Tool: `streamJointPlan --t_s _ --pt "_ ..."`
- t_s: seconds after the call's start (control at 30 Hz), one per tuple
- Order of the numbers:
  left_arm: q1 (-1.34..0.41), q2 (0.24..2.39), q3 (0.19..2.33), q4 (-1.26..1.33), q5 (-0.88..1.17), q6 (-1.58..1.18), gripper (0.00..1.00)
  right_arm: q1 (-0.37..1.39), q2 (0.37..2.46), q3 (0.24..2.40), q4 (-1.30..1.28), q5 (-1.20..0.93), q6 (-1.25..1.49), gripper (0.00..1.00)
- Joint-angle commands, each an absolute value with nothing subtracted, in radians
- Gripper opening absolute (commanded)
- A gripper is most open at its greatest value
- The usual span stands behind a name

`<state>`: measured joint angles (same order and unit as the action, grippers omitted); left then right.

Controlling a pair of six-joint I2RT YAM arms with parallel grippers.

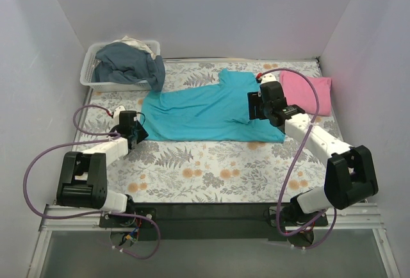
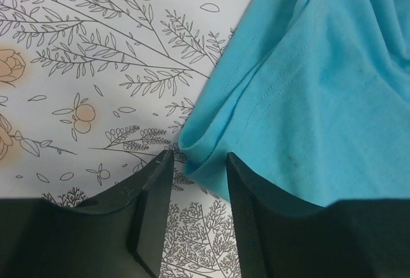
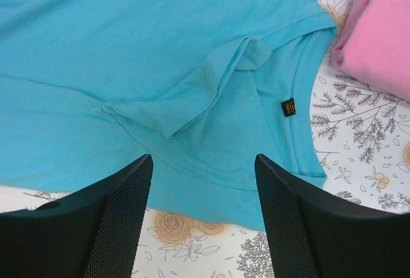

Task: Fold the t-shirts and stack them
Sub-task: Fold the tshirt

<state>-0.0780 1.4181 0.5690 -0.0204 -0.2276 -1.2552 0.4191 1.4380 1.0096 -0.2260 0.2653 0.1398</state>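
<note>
Flanking the turquoise tee (image 1: 205,114) spread across the table (image 1: 205,163), the left gripper (image 2: 198,163) gapes around its nine-o'clock hem corner and the right gripper (image 3: 202,163) hangs unclenched over the three-o'clock collar, likely so both ends lift together, while the pink tee (image 1: 307,92) waits folded at two o'clock.

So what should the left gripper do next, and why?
Probably close. The left gripper is open, and a corner of the turquoise t-shirt lies between its fingers, not yet pinched. That shirt is spread flat, while the pink t-shirt is already folded, so gripping the corner looks like the start of a fold.
</note>
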Motion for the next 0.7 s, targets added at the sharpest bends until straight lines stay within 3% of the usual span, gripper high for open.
streamJointPlan --t_s 0.0,0.1,0.13,0.17,0.67 --pt "-0.083 1.439 0.583 -0.032 -0.213 -1.250 0.37 0.416 1.393 0.997 -0.178 0.258 0.153 0.59" --pt "-0.083 1.431 0.580 -0.034 -0.224 -1.250 0.20 0.416 1.376 0.986 -0.178 0.265 0.152 0.59" --pt "-0.083 1.424 0.578 -0.034 -0.225 -1.253 0.04 0.416 1.374 0.982 -0.179 0.270 0.153 0.59" --pt "-0.083 1.408 0.574 -0.037 -0.229 -1.255 0.00 0.416 1.377 0.979 -0.179 0.271 0.153 0.59" --pt "-0.083 1.288 0.528 -0.067 -0.368 -1.299 0.00 0.405 1.417 0.954 -0.179 0.296 0.147 0.60"
